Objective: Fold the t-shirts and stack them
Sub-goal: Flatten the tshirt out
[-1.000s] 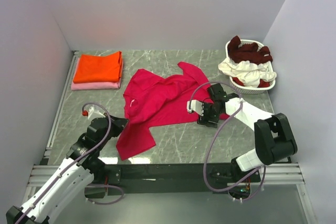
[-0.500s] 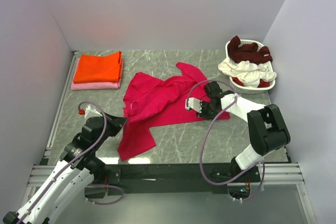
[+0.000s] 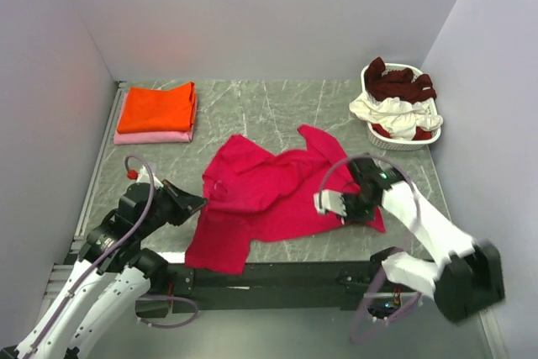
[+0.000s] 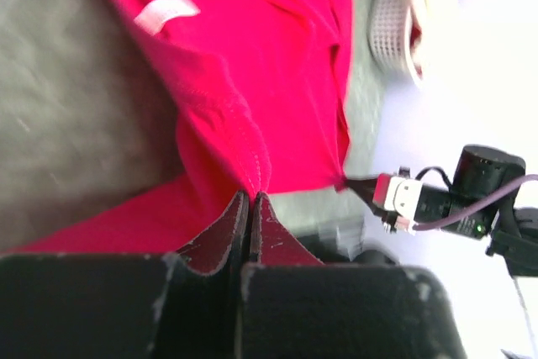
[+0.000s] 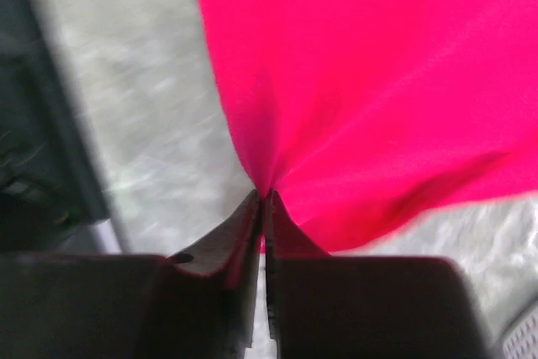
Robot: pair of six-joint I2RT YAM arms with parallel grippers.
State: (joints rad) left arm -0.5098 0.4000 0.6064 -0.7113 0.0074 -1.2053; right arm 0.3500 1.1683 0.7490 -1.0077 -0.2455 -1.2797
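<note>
A crimson-pink t-shirt point(image 3: 269, 195) lies spread and rumpled across the middle of the table. My left gripper point(image 3: 200, 203) is shut on its left edge; the left wrist view shows the jaws pinched on a stitched hem point(image 4: 252, 170). My right gripper point(image 3: 343, 208) is shut on the shirt's right edge, with cloth point(image 5: 353, 81) fanning out from the pinched fingertips. Folded orange point(image 3: 156, 107) and pale pink point(image 3: 153, 136) t-shirts are stacked at the back left. Dark maroon point(image 3: 399, 81) and white point(image 3: 391, 113) t-shirts fill the basket.
The white plastic laundry basket point(image 3: 380, 138) stands at the back right against the wall. Walls close in the table on the left, back and right. The black mounting rail point(image 3: 277, 275) runs along the near edge.
My right gripper has closed on the shirt's right edge and pulled it toward the near edge. The left gripper has drawn its edge nearer too, so the whole shirt shifted forward.
</note>
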